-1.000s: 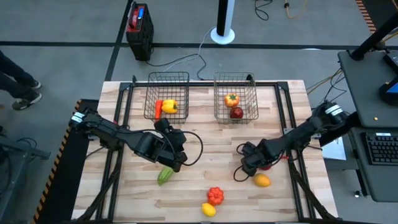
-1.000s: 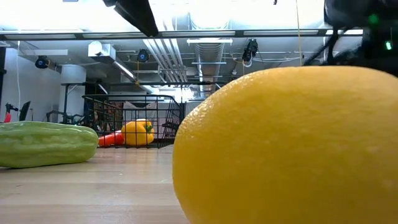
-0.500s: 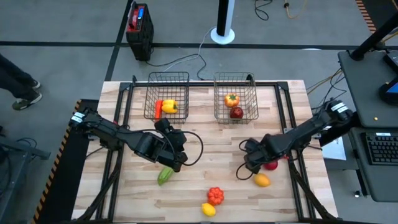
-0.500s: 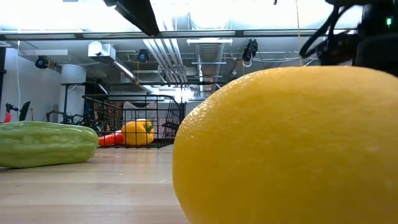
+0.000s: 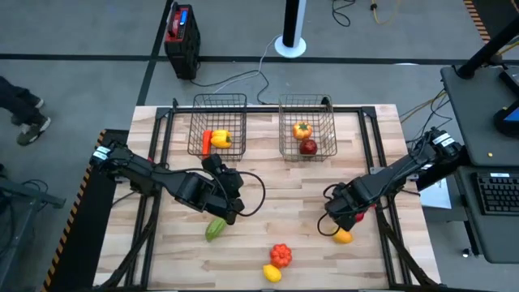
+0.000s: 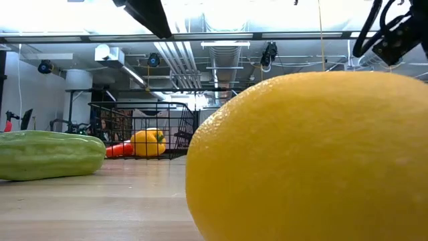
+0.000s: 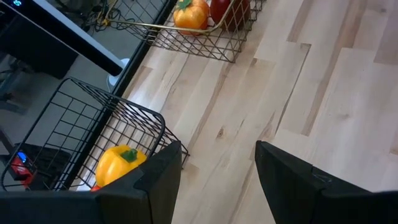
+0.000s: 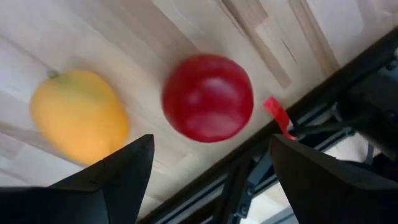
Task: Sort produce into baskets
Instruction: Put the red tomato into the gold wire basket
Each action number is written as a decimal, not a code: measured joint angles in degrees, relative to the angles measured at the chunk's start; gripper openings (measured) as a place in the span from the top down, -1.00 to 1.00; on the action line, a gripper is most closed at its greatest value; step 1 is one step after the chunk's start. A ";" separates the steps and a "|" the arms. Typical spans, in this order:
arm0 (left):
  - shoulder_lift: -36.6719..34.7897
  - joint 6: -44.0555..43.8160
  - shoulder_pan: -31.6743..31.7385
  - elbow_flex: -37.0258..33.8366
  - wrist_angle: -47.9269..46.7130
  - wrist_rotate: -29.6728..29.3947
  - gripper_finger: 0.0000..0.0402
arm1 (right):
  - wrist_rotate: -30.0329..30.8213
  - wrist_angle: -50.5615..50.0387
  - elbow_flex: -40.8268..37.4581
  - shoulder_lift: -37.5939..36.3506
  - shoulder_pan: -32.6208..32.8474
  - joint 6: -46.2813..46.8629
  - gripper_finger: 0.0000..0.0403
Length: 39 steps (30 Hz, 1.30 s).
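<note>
Right tool [image 5: 344,221] shifted toward table's right edge, open, empty, over red tomato [image 8: 208,98], yellow fruit [image 8: 79,116] beside.

A pale wooden desk [image 5: 268,182] stands on a grey floor [image 5: 81,32] crossed by dark lines, with a white round-based post [image 5: 290,40] and a black-and-red box [image 5: 182,32] beyond its far edge. At the right sits a grey bench [image 5: 486,105] with a keyboard [image 5: 496,195]. Seen from desk height, ceiling ducts [image 6: 224,57] run under bright strip lights [image 6: 221,35].
</note>
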 joint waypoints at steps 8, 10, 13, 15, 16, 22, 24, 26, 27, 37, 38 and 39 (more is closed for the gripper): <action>0.00 1.49 0.00 -0.02 0.15 -0.02 0.07 | 0.01 0.82 -3.20 -0.02 0.00 0.56 -0.55; 0.00 1.51 0.00 -0.02 0.19 -0.02 0.07 | 0.01 2.26 -4.23 -0.02 0.00 0.69 -0.57; 0.00 1.51 0.00 -0.01 0.19 -0.04 0.07 | 0.02 5.03 -5.96 -0.06 0.00 1.21 -0.61; 0.00 1.51 0.00 -0.02 0.19 -0.04 0.07 | 0.02 6.88 -7.04 -0.08 0.00 1.55 -0.63; 0.00 1.53 0.00 -0.02 0.17 -0.04 0.07 | 0.03 7.77 -7.55 -0.08 0.00 2.12 -0.65; 0.00 1.53 0.00 -0.02 0.19 -0.07 0.07 | 3.98 11.00 -8.50 -0.12 -0.06 3.80 -0.67; 0.00 1.51 0.00 -0.02 0.20 -0.09 0.07 | 4.04 11.34 -8.50 -0.10 -0.07 4.35 -0.66; 0.00 1.51 0.00 -0.02 0.22 -0.09 0.07 | 3.30 11.41 -8.50 -0.10 -0.07 5.22 -0.66; 0.00 1.51 0.00 -0.02 0.22 -0.08 0.07 | 3.00 11.43 -8.55 -0.10 -0.07 5.48 -0.65; 0.00 1.52 0.00 -0.02 0.22 -0.09 0.07 | 2.57 12.46 -12.07 -0.06 0.00 4.62 -0.67; 0.00 1.51 0.00 -0.02 0.22 -0.09 0.07 | 2.59 12.54 -12.40 -0.06 0.00 3.96 -0.67; 0.00 1.51 0.00 -0.02 0.22 -0.09 0.07 | 2.59 12.77 -12.66 -0.06 0.00 3.73 -0.66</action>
